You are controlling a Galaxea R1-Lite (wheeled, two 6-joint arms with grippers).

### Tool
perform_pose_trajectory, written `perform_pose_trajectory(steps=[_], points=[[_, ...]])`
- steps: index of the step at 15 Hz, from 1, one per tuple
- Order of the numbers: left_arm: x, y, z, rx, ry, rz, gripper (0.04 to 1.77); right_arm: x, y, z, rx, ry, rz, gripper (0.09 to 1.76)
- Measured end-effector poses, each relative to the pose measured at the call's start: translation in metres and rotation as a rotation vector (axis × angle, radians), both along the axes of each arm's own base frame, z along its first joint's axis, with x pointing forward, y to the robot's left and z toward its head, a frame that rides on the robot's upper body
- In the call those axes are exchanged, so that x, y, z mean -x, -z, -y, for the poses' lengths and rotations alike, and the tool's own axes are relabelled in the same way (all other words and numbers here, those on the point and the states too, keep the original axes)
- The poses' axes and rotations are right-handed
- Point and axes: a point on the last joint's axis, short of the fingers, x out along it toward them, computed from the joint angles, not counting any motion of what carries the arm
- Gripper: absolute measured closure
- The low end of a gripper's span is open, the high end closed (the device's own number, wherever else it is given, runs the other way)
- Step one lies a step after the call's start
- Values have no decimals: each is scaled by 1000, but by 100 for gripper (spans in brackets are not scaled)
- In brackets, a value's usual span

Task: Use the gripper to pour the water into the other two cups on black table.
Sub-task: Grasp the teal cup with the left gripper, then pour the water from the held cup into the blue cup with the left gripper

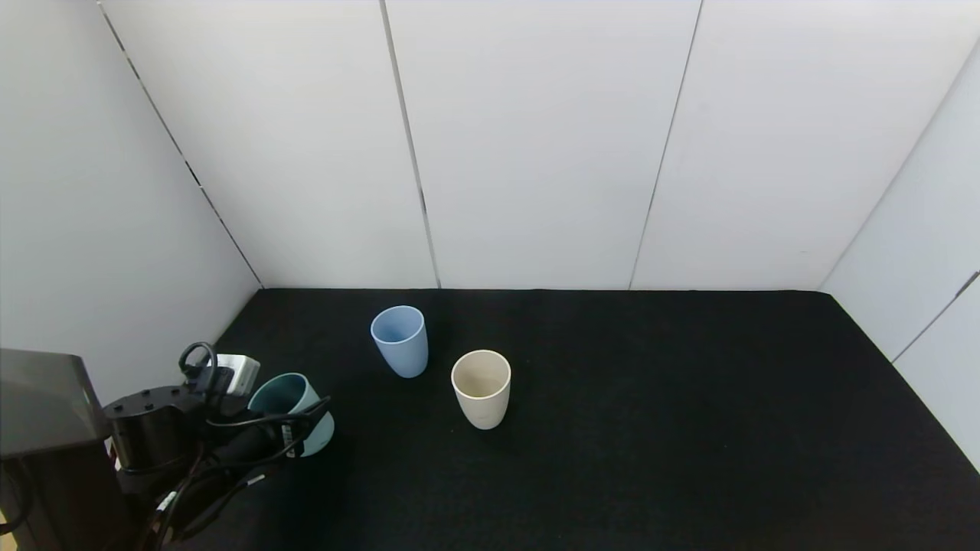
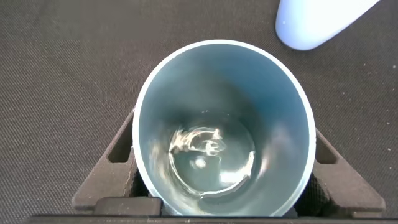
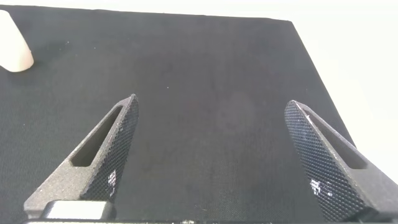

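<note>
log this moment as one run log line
left claw: shut on teal cup, water inside | blue cup, beige cup: upright | right claw: open

White wall panels (image 1: 536, 153) close off the back, split by thin dark seams that run upward, and more white panels line the left (image 1: 76, 229) and right (image 1: 934, 252) sides. A teal-green cup (image 1: 295, 390) (image 2: 224, 124), wider than its neighbours, sits at the near left of the desk (image 1: 651, 428), with shallow clear water (image 2: 208, 155) glinting at its bottom.
</note>
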Motion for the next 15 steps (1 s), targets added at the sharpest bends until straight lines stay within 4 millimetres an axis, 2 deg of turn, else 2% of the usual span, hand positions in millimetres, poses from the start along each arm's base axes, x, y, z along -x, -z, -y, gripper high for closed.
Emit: perform_pose_trajectory(steps=[5,8,12,15], points=[[-7,-9,-1,-33,11,35,61,0,0,0,0,0,0,14],[-18,-16,-1,-41,20,-19,61,0,0,0,1,0,0,14],[-45,-44,-1,-72,37,-44,61,0,0,0,2,-1,0,14],[-64,-74,-2,-107,51,-47,61,0,0,0,1,-1,0,14]])
